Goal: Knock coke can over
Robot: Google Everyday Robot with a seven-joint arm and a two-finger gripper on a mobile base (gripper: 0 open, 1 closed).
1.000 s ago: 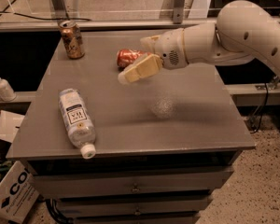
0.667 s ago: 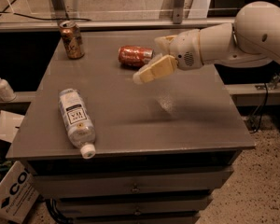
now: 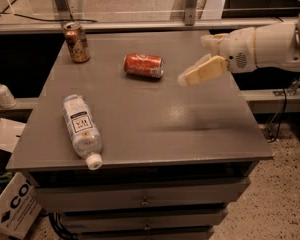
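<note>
Grey cabinet top [image 3: 155,134]: the coke can [image 3: 143,65] lies on its side near the back centre, so the task appears complete. The gripper [image 3: 199,56], fingers spread and empty, hangs apart at its right, touching nothing.

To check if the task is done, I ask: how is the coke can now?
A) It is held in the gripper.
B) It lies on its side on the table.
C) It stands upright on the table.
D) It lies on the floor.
B: the coke can lies on its side on the table, and the open gripper hangs to its right, apart from it.
</note>
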